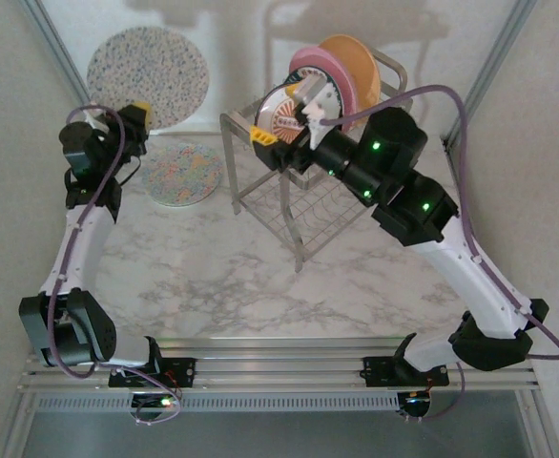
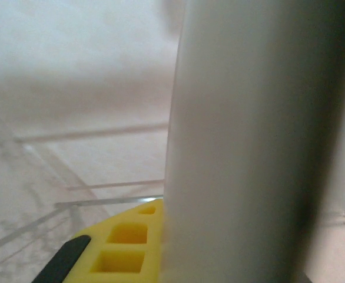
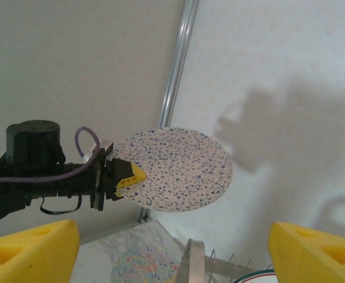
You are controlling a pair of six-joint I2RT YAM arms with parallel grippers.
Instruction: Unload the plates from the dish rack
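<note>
My left gripper (image 1: 134,114) is shut on the near rim of a large white blue-speckled plate (image 1: 148,74), which it holds up at the far left. In the left wrist view that plate (image 2: 243,147) stands edge-on against a yellow finger (image 2: 125,247). The right wrist view shows the same plate (image 3: 181,171) in the left gripper (image 3: 124,175). The dish rack (image 1: 260,196) holds a pink plate (image 1: 316,69), an orange plate (image 1: 361,65) and a smaller sunburst plate (image 1: 281,116). My right gripper (image 1: 281,114) is open at the sunburst plate, nothing held; its fingers (image 3: 31,253) stand wide apart.
A multicolour-speckled plate (image 1: 181,173) lies flat on the marble table (image 1: 232,277), left of the rack and below the held plate. Walls with aluminium posts (image 3: 178,65) close in the back and sides. A rack post (image 3: 191,262) rises just under the right gripper.
</note>
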